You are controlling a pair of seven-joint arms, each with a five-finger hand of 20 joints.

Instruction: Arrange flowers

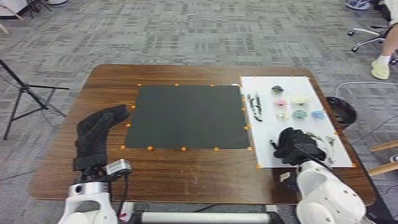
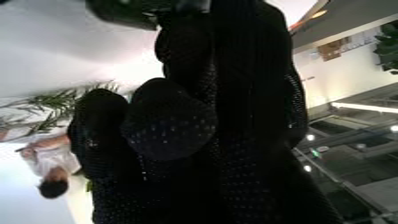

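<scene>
Hiding part of leafy stems (image 1: 331, 142) roughly lengthwise on the white sheet (image 1: 274, 126), the right hand (image 1: 295, 146) has a hold I cannot tell; well left, the left hand (image 1: 96, 129) is bent-fingered.

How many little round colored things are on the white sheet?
6: a dark one farthest back; pink one and yellow one next; cream one, teal one and blue one nearest. The right hand may hide more.

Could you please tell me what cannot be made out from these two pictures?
- Head view: what lies beneath the black-gloved right hand, and whether it grips anything; the glove hides this.
- Head view: which kinds the small pastel flower heads on the white sheet are; too small.
- Head view: part of the round black container, behind the brown wooden table.
- Right wrist view: a dark object, cut off by an edge.
</scene>
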